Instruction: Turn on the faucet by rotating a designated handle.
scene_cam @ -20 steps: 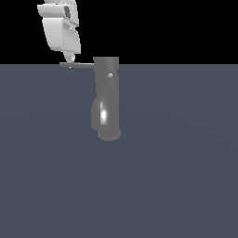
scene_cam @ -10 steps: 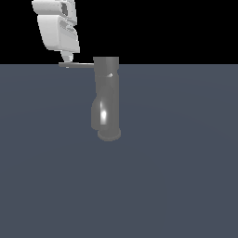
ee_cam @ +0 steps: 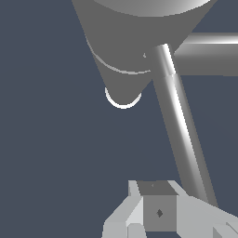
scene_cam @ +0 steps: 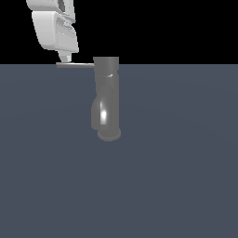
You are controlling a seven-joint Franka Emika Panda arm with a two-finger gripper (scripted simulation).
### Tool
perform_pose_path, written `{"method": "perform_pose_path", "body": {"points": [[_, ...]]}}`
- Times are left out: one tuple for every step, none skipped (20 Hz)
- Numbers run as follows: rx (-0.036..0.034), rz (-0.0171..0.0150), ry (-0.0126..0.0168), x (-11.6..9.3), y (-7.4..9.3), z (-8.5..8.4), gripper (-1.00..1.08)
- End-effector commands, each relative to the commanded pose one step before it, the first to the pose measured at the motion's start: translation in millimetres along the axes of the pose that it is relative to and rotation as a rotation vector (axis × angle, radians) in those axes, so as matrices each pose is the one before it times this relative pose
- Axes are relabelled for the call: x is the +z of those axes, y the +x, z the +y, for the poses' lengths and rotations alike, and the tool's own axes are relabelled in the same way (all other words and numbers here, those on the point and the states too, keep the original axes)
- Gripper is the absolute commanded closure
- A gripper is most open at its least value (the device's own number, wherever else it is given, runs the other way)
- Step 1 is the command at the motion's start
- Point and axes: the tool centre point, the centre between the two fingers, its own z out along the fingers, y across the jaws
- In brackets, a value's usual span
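Fingertips of our white gripper fill the nearest part of the wrist view, and the handle runs as a long bright bar right beside them, stretching away to the faucet beyond. In the exterior view the gripper hangs over the handle's free end, which points to the exterior view's left from the upright faucet's top. We cannot tell whether the jaws are spread or pressed together, nor whether they touch the bar.
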Motion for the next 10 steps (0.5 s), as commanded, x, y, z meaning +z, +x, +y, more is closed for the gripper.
{"method": "perform_pose_path", "body": {"points": [[0.00028,0.00144,-0.00425,0.21,0.98,8.01,1.08],[0.0,0.0,0.0,0.01,0.16,2.42,1.08],[0.0,0.0,0.0,0.01,0.16,2.42,1.08],[0.00061,-0.00023,0.00024,-0.16,0.57,2.39,1.08],[0.0,0.0,0.0,0.01,0.16,2.42,1.08],[0.0,0.0,0.0,0.01,0.16,2.42,1.08],[0.0,0.0,0.0,0.01,0.16,2.42,1.08],[0.0,0.0,0.0,0.0,0.16,2.42,1.08],[0.0,0.0,0.0,0.0,0.16,2.42,1.08],[0.0,0.0,0.0,0.0,0.16,2.42,1.08]]}}
